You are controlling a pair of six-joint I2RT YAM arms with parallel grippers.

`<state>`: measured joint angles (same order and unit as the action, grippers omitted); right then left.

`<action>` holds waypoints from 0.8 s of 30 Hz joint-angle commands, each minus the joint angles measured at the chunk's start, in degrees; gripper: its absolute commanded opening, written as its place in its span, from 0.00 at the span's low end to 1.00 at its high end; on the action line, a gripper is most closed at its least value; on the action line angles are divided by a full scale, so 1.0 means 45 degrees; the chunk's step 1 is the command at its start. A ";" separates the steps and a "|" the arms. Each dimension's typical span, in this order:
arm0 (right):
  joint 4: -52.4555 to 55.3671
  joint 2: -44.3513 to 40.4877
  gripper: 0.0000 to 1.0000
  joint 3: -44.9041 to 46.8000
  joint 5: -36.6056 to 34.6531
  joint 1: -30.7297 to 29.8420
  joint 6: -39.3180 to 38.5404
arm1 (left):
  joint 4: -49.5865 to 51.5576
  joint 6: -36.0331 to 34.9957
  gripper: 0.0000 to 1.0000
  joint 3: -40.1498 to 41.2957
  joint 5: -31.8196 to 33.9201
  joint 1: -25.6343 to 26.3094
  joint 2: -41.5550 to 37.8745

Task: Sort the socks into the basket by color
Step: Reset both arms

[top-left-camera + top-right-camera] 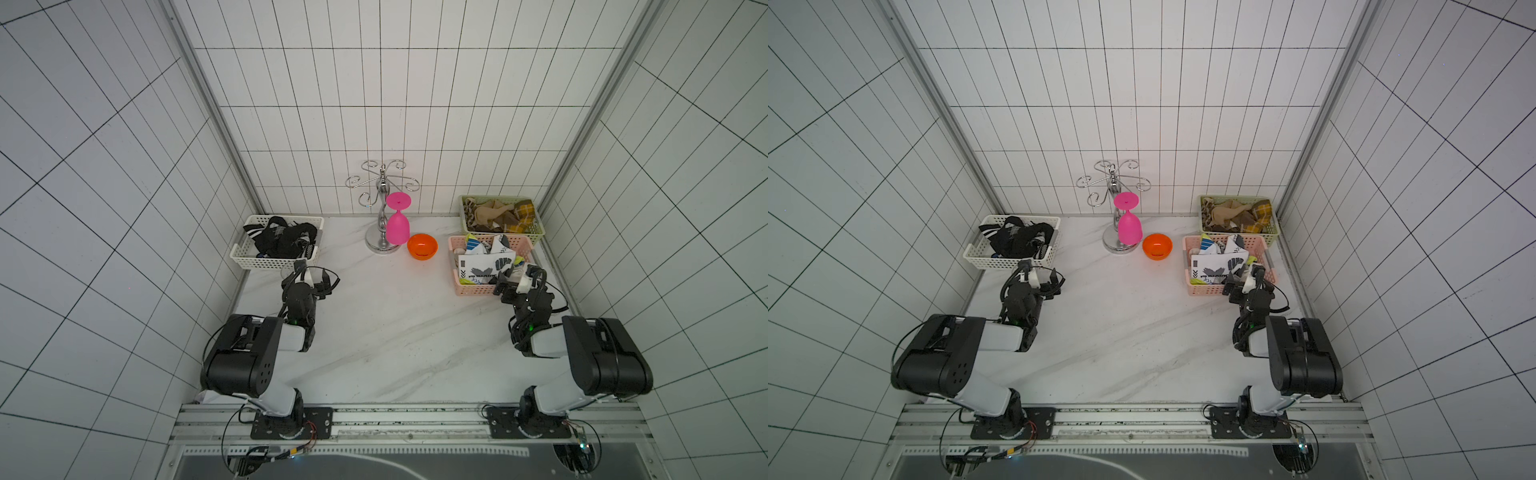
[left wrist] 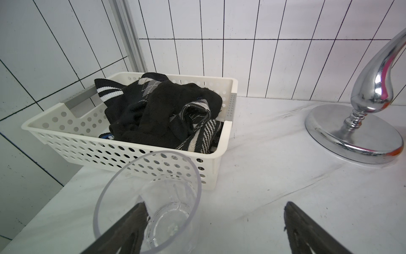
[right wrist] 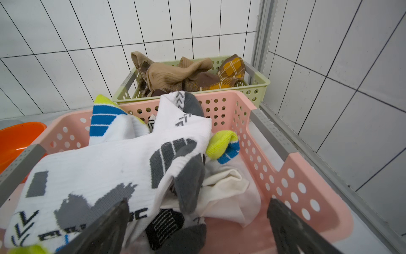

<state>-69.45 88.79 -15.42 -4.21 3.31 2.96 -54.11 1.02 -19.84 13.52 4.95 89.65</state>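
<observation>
— Right end effector point(image 3: 198, 203) hangs with its fingers wide apart and nothing between them, over the near rim of the pink basket point(image 3: 296, 176). The white socks point(image 3: 109, 167) lie just below and beyond it, the top one stretched left to right.
— And the left end effector point(image 2: 214, 209)?
— Spread too, empty, just short of the white basket point(image 2: 109, 154) holding the black socks point(image 2: 158, 110). A clear glass point(image 2: 149, 198) stands at one finger; contact I cannot tell.
— Brown ones?
— Brown socks point(image 3: 175, 74) sit in the green basket point(image 3: 259, 83), far right, nearer the right arm. No sock shows on the open desk point(image 1: 395, 324), so sorting looks finished.
</observation>
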 commanded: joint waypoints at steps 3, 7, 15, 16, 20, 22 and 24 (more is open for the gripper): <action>-0.0988 -0.0003 0.99 0.0357 -0.0275 -0.0118 -0.0407 | 0.0013 -0.0226 0.97 -0.0260 0.0112 0.0074 -0.0136; -0.0796 -0.0056 0.99 0.0319 -0.0290 -0.0137 -0.0424 | 0.0053 -0.0245 0.97 -0.0284 0.0121 0.0093 -0.0117; -0.0719 -0.0083 1.00 0.0302 -0.0276 -0.0137 -0.0424 | 0.0071 -0.0277 0.97 -0.0341 0.0705 0.0340 -0.0078; -0.0719 -0.0084 0.99 0.0302 -0.0276 -0.0144 -0.0427 | 0.0071 -0.0269 0.97 -0.0338 0.0708 0.0338 -0.0070; -0.0719 -0.0083 1.00 0.0300 -0.0276 -0.0146 -0.0434 | 0.0085 -0.0298 0.97 -0.0352 0.0687 0.0353 -0.0063; -0.0719 -0.0067 1.00 0.0280 -0.0276 -0.0146 -0.0438 | 0.0150 -0.0304 0.97 -0.0435 0.0690 0.0358 0.0015; -0.0708 -0.0064 0.99 0.0282 -0.0273 -0.0146 -0.0443 | 0.0169 -0.0295 0.98 -0.0455 0.0706 0.0352 0.0003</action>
<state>-69.76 88.66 -15.42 -4.60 3.27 2.22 -52.84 0.54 -20.56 16.05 6.33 89.65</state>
